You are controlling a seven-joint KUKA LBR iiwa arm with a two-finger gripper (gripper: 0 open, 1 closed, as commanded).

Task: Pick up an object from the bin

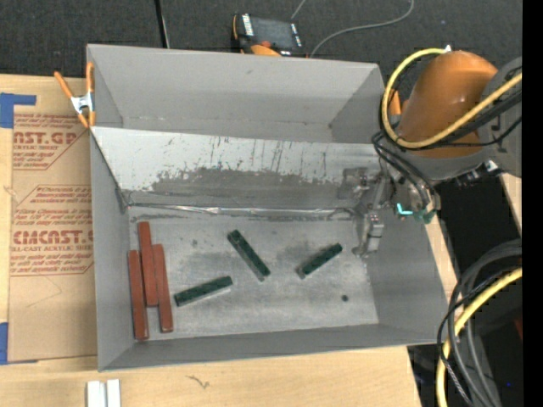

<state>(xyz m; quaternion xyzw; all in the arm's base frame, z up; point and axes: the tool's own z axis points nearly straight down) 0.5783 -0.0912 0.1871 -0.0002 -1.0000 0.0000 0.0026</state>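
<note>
pincer [370,244]: low by right wall of bin [237,91], grip width cannot tell
dark green bar [319,261]: flat, right part of bin floor, just beside pincer
two more green bars [249,254]: bin floor middle
red-brown bars [149,278]: along bin's left wall

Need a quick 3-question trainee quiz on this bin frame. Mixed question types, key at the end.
1. How many dark green bars lie on the floor of the bin?
2. True or false: the red-brown bars lie against the bin's right wall.
3. Which lies nearest the hand? A: the red-brown bars. B: the rightmost green bar. C: the leftmost green bar.
Key: 1. Three. 2. False, they lie by the left wall. 3. B.
</note>
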